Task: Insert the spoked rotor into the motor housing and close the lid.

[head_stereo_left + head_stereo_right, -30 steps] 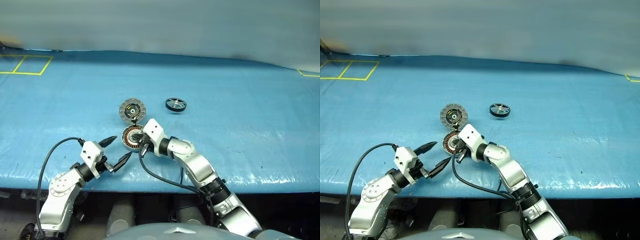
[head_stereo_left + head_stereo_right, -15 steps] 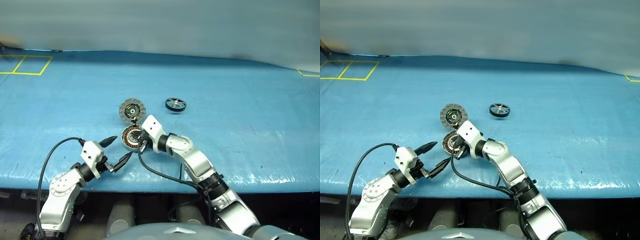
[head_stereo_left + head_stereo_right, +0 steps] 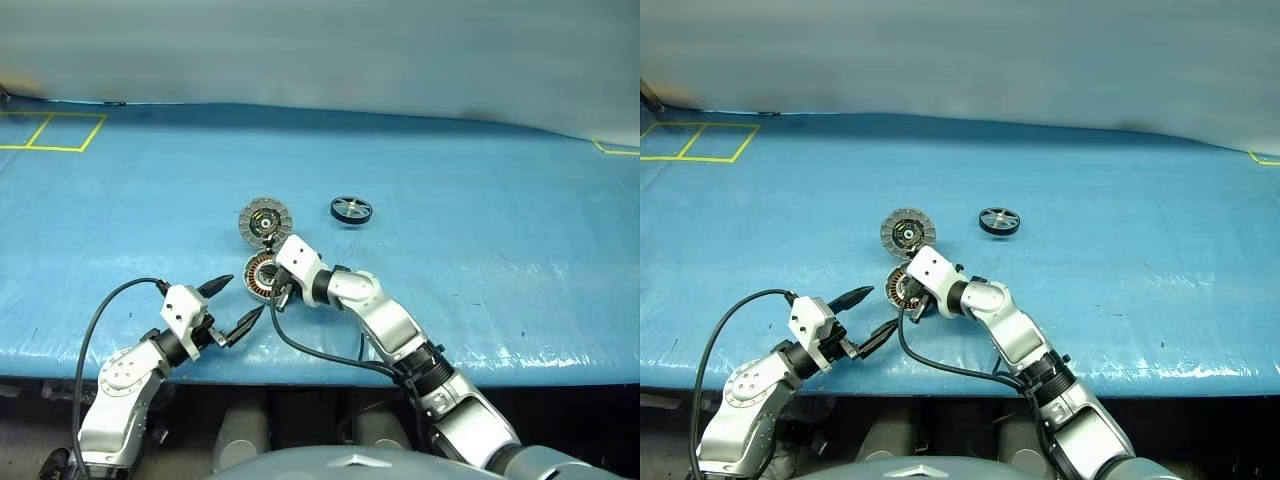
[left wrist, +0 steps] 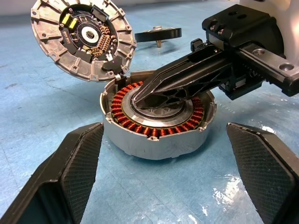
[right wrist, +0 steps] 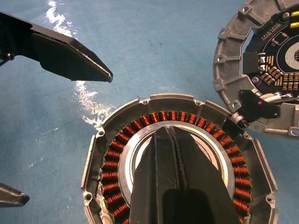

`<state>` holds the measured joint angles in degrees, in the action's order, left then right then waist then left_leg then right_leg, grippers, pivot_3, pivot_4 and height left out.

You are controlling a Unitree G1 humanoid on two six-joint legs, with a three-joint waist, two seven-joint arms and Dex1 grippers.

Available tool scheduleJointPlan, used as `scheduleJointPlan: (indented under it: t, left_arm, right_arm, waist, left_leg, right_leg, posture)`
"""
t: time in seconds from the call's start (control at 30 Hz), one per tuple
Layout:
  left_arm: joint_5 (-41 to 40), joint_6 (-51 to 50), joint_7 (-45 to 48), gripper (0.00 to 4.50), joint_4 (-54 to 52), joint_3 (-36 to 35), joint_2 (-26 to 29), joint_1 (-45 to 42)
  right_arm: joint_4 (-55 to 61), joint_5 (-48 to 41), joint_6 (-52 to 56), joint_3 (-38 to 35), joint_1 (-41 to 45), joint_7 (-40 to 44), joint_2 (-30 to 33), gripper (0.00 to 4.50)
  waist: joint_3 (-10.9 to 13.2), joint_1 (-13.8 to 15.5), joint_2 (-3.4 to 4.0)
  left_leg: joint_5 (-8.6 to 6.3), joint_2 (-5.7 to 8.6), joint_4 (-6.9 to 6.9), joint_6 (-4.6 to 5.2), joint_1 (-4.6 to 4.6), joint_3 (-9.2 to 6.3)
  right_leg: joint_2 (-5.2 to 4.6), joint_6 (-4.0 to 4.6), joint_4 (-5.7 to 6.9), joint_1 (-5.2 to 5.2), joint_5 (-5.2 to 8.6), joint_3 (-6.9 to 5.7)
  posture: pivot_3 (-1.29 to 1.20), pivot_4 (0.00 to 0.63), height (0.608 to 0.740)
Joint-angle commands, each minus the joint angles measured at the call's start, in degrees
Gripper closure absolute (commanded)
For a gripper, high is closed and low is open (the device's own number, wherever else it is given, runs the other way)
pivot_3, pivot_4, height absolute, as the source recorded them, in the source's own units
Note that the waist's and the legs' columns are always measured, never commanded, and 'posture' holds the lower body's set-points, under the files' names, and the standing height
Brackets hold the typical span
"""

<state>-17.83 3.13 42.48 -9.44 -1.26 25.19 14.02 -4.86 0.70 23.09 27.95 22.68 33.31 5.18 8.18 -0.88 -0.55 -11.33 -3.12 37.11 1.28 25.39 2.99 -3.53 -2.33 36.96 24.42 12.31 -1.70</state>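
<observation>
Two grippers are seen over a blue surface. From the head views, the motor housing is placed near the front edge, partly covered by the right gripper; the lid stands open just behind it, joined at a hinge, and the spoked rotor is left apart, farther back and to the right. The left gripper is held just left of the housing with its fingers spread wide and nothing between them.

Details hidden from above are given by the wrist views. In the left wrist view, the copper windings ring the housing, and the right gripper, fingers pressed together, is laid into the central bore with its tip on the inner ring. The lid is shown tilted, its inner face carrying a circuit board, and the rotor is glimpsed behind. In the right wrist view, the joined fingers are seen over the bore, with nothing clamped.
</observation>
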Motion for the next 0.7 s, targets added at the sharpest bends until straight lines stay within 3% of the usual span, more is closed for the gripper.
scheduleJointPlan:
  t: [0.03,0.3,0.67,0.7]
  left_arm:
    - [0.4,1.1,-0.1,0.0,-1.0,-0.2,0.0,-0.1]
    - [0.5,0.9,-0.1,0.0,-0.9,0.0,0.1,-0.7]
    - [0.3,0.6,0.1,0.0,-0.2,-0.5,0.4,-1.9]
    - [0.3,0.7,0.1,0.0,-0.2,-0.5,0.4,-2.1]
  right_arm:
    - [1.3,-1.2,0.4,-0.7,-2.3,0.5,-0.3,4.48]
    - [12.7,-9.9,3.3,-10.5,-3.1,-1.9,-3.6,4.48]
    - [14.8,-4.4,4.3,-15.3,0.2,-5.3,8.1,4.48]
    - [13.5,-3.5,4.1,-15.3,1.7,-5.4,9.3,4.31]
  waist:
    - [0.0,0.0,0.0]
    - [0.0,0.1,0.02]
    - [0.0,0.1,0.06]
    - [0.0,0.0,0.06]
  left_leg:
    - [0.0,-0.01,0.0,0.0,-0.01,-0.01]
    - [0.0,-0.35,-0.01,0.0,0.09,0.02]
    - [-0.01,-0.34,-0.02,-0.02,0.09,0.18]
    - [-0.01,-0.33,-0.02,-0.02,0.09,0.22]
  right_leg:
    - [0.0,-0.04,0.0,0.0,0.03,0.0]
    - [0.02,0.0,0.0,0.1,0.0,0.0]
    - [0.03,0.03,-0.02,0.12,-0.01,0.0]
    - [0.04,0.03,-0.02,0.12,-0.01,0.0]
  posture:
    - [0.0,0.15,0.74]
    - [0.0,0.15,0.74]
    - [0.0,0.15,0.74]
    - [0.0,0.15,0.74]
